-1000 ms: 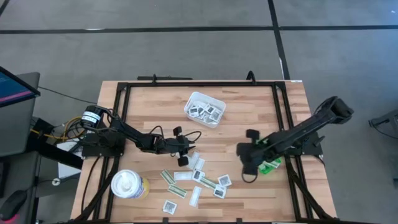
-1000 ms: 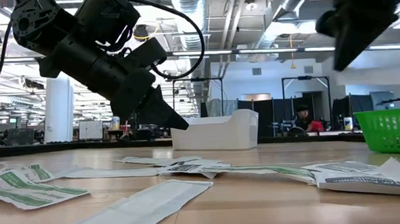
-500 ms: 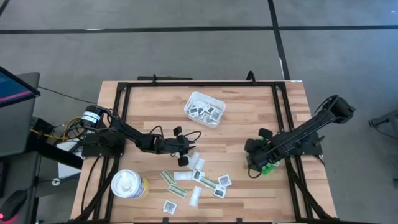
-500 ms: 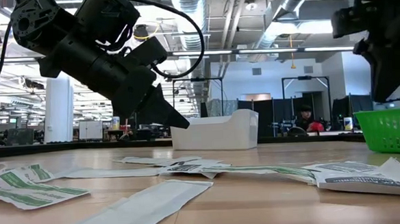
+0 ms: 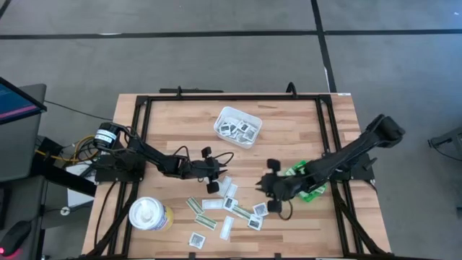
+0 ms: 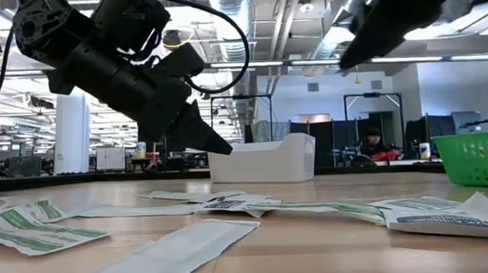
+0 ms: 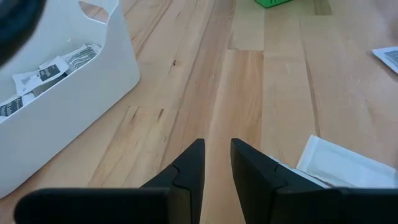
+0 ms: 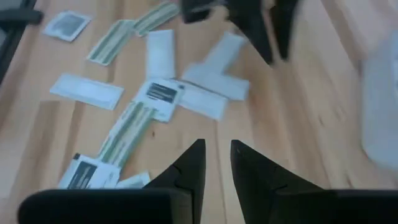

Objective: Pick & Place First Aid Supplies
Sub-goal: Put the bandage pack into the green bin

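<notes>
- The right arm's fingers (image 5: 268, 189) hang above the table (image 5: 289, 137), with a narrow gap between the tips and nothing in that gap; the right wrist view shows bare wood and packets beyond them.
- Ahead of those fingers lies the scatter of first aid supplies (image 8: 160, 93): square white packets with dark print and narrow white-and-olive strips, all flat on the wood.
- One square packet (image 5: 260, 209) lies just beside the right fingers, on their near side in the high view.
- The green bin (image 5: 312, 192) sits just behind the right fingers, under that arm's forearm.
- The left arm's fingers (image 5: 211, 182) are low over the table at the far edge of the packet scatter, standing slightly apart with nothing between them.
- In the left wrist view a white packet (image 7: 345, 165) lies just to one side of the left fingertips (image 7: 191, 163), partly under one of them.
- The white tray (image 5: 237, 126) stands to the left of the left fingers in the left wrist view and holds several packets.
- A white round tub (image 5: 149, 214) sits near the table's front left corner, well apart from both pairs of fingers.
</notes>
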Robot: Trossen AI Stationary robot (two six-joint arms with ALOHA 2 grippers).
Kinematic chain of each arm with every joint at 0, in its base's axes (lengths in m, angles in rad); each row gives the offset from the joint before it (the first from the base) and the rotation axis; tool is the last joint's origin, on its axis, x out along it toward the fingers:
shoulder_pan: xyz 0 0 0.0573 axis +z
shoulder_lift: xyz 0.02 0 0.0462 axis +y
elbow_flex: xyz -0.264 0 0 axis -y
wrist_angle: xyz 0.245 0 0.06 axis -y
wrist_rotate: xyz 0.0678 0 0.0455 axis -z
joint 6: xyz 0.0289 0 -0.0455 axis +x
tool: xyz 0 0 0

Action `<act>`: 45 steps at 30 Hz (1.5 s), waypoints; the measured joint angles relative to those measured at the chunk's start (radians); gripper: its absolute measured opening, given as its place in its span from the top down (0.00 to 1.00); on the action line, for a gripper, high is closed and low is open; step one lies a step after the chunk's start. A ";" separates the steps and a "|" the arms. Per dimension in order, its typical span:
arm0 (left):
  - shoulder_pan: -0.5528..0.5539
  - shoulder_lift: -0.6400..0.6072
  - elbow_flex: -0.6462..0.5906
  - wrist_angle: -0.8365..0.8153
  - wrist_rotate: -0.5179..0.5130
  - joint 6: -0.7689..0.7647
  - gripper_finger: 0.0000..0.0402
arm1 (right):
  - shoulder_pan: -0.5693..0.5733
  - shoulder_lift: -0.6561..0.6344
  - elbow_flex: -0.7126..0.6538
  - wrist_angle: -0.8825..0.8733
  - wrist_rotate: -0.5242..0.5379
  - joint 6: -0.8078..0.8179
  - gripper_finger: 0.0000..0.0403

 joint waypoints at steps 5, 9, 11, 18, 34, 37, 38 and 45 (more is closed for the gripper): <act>-0.002 0.000 0.000 0.000 0.002 0.001 0.80 | -0.004 0.144 0.000 0.139 -0.117 -0.050 0.83; 0.002 0.000 0.000 0.000 0.000 0.001 0.80 | -0.031 0.232 0.012 0.208 -0.268 -0.034 0.83; 0.003 0.000 0.000 0.001 0.000 0.005 0.80 | -0.054 0.261 0.025 0.249 -0.353 -0.018 0.83; 0.005 0.000 0.000 0.001 0.000 0.008 0.80 | -0.113 0.344 0.044 0.326 -0.577 0.042 0.83; 0.005 0.000 0.000 0.001 0.000 0.005 0.80 | -0.118 0.402 0.043 0.318 -0.565 0.080 0.83; 0.005 0.000 0.000 0.001 0.000 0.005 0.80 | -0.112 0.402 0.043 0.318 -0.547 0.080 0.83; 0.005 0.000 0.000 0.001 0.000 0.005 0.80 | -0.111 0.402 0.043 0.319 -0.538 0.080 0.83; 0.005 0.000 0.000 0.001 0.000 0.007 0.80 | -0.096 0.402 0.043 0.323 -0.536 0.116 0.83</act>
